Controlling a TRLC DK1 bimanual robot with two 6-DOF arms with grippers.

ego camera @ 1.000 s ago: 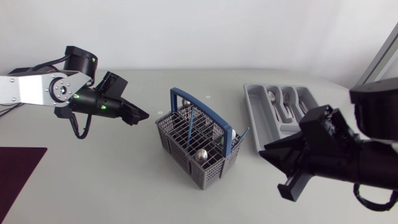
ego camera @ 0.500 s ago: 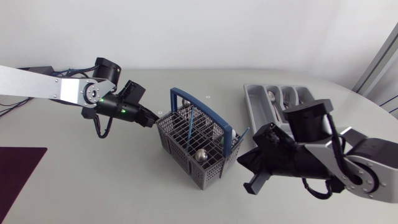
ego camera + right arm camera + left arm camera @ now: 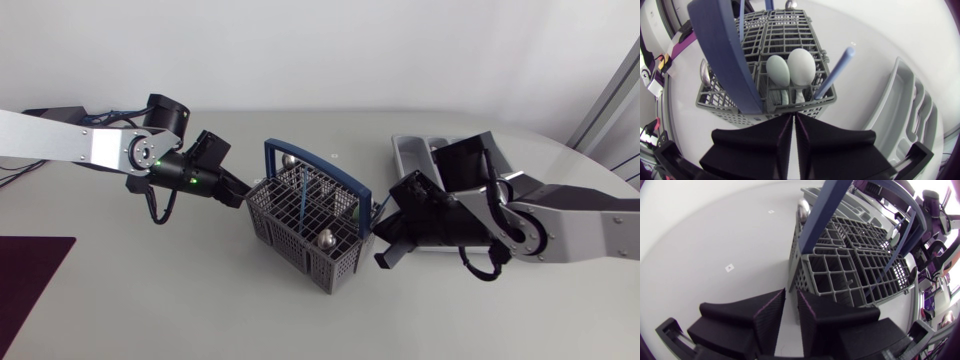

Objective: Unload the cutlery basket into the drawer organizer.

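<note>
The left gripper [image 3: 790, 305], out from the table's [image 3: 180, 290] left side, has its 2 fingers drawn nearly together, only a thin slit between them and nothing in it. It sits low, and its tips point at the cutlery basket's [image 3: 285, 240] left corner, just short of the grey wall.

The basket stands upright about mid-table. Its long axis runs on a diagonal from the back edge toward the front right, and the blue handle [image 3: 330, 175] arches over it along that same line. Inside, 2 spoons [image 3: 801, 66] stand bowl-up in an end compartment, side by side. A blue rod [image 3: 832, 72] leans out of the next compartment, toward the organizer.

The right gripper [image 3: 793, 117] is clenched with nothing in its fingers. Its tips sit right at that end wall, under the 2 spoon bowls; I cannot tell if they touch it.

The drawer organizer [image 3: 900, 107] lies near the back right corner, partly behind the right arm.
</note>
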